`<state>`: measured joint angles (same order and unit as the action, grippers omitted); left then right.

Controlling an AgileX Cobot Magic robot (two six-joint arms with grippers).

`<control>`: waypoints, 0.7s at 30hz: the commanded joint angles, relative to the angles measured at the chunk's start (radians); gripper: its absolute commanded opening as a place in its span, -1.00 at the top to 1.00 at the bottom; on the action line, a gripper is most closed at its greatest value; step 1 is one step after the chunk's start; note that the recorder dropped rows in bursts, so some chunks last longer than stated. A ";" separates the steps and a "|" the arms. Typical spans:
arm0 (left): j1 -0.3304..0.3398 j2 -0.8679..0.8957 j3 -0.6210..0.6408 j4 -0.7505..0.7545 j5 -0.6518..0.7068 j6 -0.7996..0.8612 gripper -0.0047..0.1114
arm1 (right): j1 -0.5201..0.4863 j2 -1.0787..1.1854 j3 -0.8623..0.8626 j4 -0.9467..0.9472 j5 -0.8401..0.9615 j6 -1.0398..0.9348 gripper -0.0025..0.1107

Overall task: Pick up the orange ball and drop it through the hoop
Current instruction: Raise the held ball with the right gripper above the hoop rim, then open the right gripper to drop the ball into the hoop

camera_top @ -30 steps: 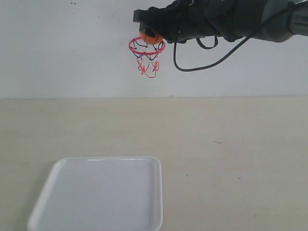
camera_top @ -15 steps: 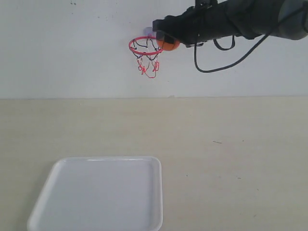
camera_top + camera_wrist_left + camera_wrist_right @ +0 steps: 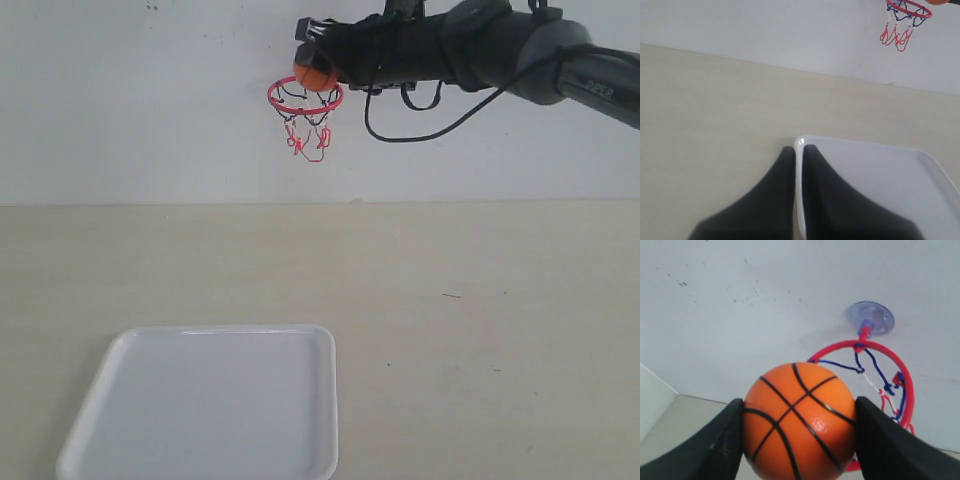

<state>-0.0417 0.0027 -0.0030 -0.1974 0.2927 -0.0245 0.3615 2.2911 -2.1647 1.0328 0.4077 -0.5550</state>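
Observation:
My right gripper (image 3: pixel 312 66) is shut on the orange ball (image 3: pixel 312 76), holding it just above the red ring of the hoop (image 3: pixel 305 104) on the back wall. In the right wrist view the orange ball (image 3: pixel 800 421) sits pressed between both black fingers (image 3: pixel 715 445), and the hoop (image 3: pixel 887 390) with its clear suction cup (image 3: pixel 872 317) lies just beyond it. My left gripper (image 3: pixel 799 150) is shut and holds nothing, held still above the table in front of the white tray (image 3: pixel 880 170). The hoop (image 3: pixel 907 15) shows far off in the left wrist view.
A white tray (image 3: pixel 210 400) lies on the beige table at the front left, below and in front of the hoop. The right arm's black cable (image 3: pixel 420 125) hangs in a loop near the wall. The white wall backs the table.
The right gripper with the ball swung right, away from the ring, half a second ago, then came back left; the ball now sits over the hoop's ring again.

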 commanded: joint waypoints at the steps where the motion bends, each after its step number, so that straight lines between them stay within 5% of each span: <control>1: 0.002 -0.003 0.003 0.004 0.002 -0.006 0.85 | -0.002 0.023 -0.059 0.041 -0.008 0.024 0.96; 21: 0.002 -0.003 0.003 0.004 0.002 -0.006 0.85 | 0.038 0.057 -0.061 0.162 -0.168 -0.029 0.96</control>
<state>-0.0417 0.0027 -0.0030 -0.1974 0.2927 -0.0245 0.3888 2.3526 -2.2195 1.1887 0.2661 -0.5573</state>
